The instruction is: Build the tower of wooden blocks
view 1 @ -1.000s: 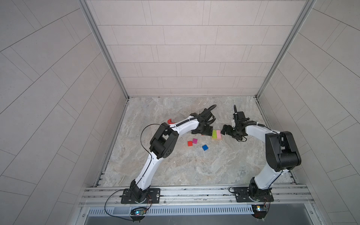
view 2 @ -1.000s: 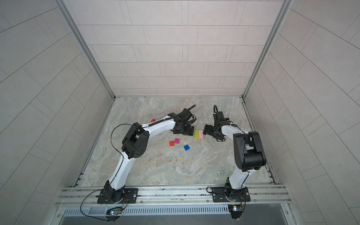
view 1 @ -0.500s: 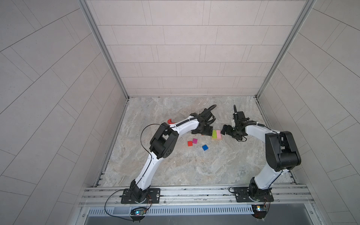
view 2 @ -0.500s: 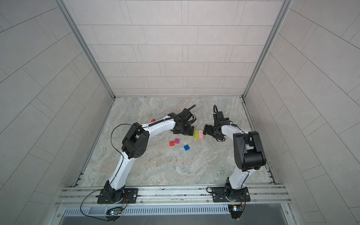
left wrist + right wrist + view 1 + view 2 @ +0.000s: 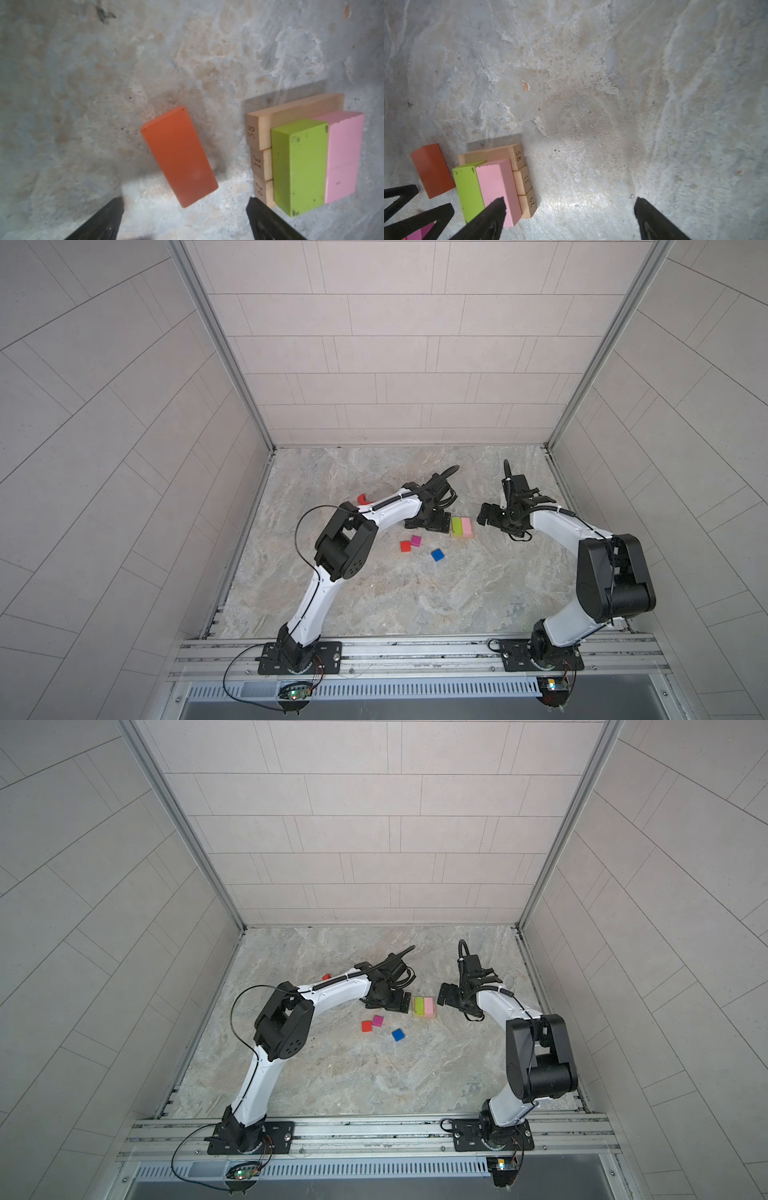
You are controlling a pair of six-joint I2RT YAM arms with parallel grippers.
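The wood block tower stands mid-floor: three tan bars side by side, with a lime oblong and a pink oblong laid on them. An orange oblong lies flat on the floor beside it. My left gripper hangs open just above and short of the orange oblong, touching nothing; in both top views the gripper hides that oblong. My right gripper is open and empty on the tower's other side, one fingertip overlapping the pink oblong in its wrist view.
Red, magenta and blue cubes lie loose on the marble floor in front of the left gripper. A red notched piece sits behind the left arm. Tiled walls enclose the floor on three sides.
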